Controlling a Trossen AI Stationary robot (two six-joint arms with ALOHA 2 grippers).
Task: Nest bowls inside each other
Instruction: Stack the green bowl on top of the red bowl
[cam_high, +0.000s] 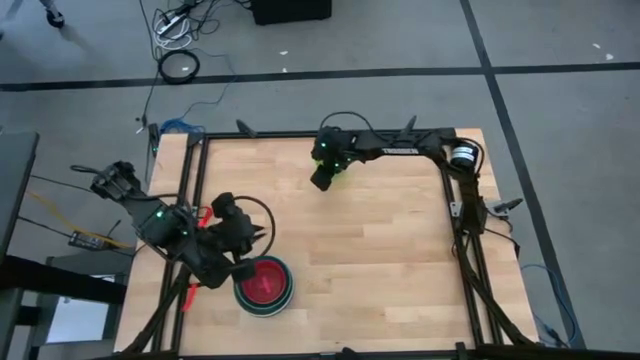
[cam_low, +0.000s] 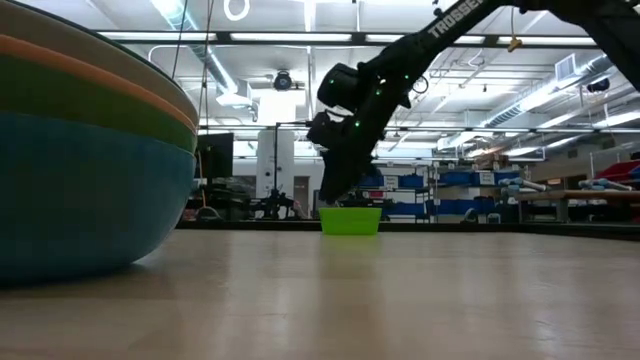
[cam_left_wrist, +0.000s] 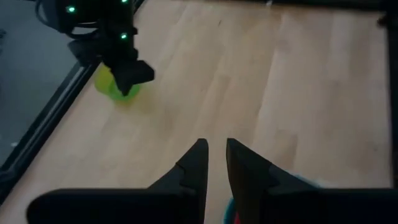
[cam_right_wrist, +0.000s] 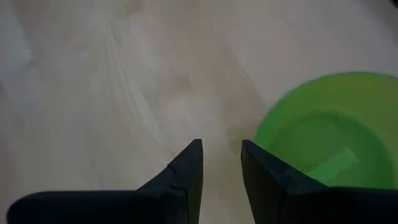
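Observation:
A nested stack of bowls rests on its base at the table's near left, with a pink-red bowl innermost; in the low view the stack shows orange, green and teal walls. A lime green bowl sits alone on its base near the far edge. My right gripper hovers just beside this bowl's rim, open, fingers pointing down at a slant and nothing between them. My left gripper hangs above and just beyond the stack, open by a narrow gap and empty.
Black frame rails run along the table's left, far and right edges. A red-handled item lies by the left rail. Bare wood stretches across the middle and right of the table.

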